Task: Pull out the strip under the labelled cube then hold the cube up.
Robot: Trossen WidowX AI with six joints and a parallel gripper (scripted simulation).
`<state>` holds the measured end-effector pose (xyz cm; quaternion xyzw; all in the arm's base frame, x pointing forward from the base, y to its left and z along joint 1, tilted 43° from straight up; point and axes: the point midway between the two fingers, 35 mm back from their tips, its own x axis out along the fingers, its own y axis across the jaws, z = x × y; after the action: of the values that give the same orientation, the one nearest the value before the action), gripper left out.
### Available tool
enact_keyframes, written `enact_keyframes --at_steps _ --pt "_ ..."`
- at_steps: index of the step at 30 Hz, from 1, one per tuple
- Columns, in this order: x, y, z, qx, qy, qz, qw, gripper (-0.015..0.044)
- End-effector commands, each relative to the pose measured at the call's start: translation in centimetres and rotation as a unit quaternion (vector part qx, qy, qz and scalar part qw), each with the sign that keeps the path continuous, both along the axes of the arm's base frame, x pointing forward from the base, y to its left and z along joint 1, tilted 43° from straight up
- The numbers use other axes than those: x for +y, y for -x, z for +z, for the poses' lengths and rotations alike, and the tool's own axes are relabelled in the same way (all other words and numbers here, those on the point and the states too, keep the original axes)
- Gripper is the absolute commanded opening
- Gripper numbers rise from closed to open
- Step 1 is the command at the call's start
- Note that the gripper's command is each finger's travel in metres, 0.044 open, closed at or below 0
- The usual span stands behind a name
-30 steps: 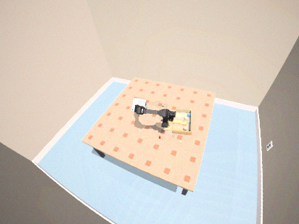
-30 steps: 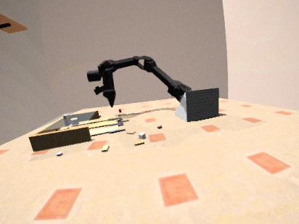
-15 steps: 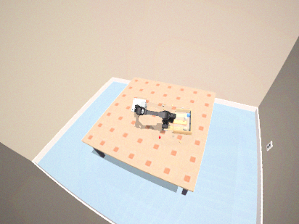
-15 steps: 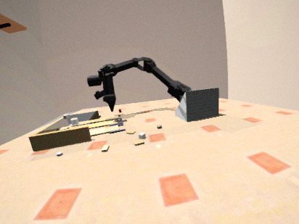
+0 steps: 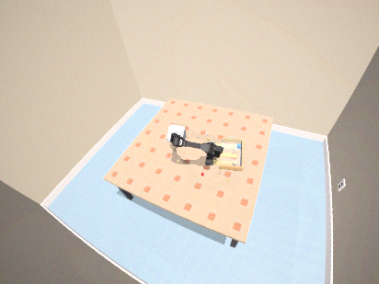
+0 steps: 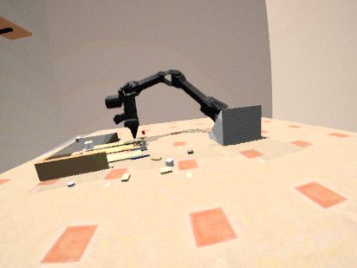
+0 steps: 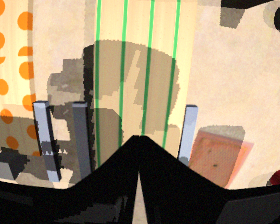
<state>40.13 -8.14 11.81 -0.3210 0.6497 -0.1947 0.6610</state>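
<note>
On my exterior view, the wooden tray (image 6: 71,164) sits at left with the strips (image 6: 126,151) jutting from its right end. I can't make out the labelled cube. My gripper (image 6: 133,132) points down over the strip ends, fingers pressed together on nothing; grey base block (image 6: 240,125) at right

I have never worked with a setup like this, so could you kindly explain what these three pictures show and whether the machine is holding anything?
It is one jointed black robot arm on a grey base block, standing on a table patterned with orange squares. One picture looks down from high above, one from the side at table height, and one from a camera on the arm's wrist. A shallow wooden tray holds patterned strips; the green-lined strip lies right under the wrist camera. Small bits lie scattered nearby. The tool points down over the strip ends, shut and holding nothing.
</note>
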Motion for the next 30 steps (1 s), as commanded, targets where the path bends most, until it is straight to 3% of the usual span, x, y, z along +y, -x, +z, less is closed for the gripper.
enact_keyframes --at_steps 1,30 --pt "-0.58 0.12 -0.58 0.003 -0.001 -0.002 1.000 0.0000" --pt "-0.84 0.11 -0.83 0.003 -0.001 -0.002 1.000 0.0000"
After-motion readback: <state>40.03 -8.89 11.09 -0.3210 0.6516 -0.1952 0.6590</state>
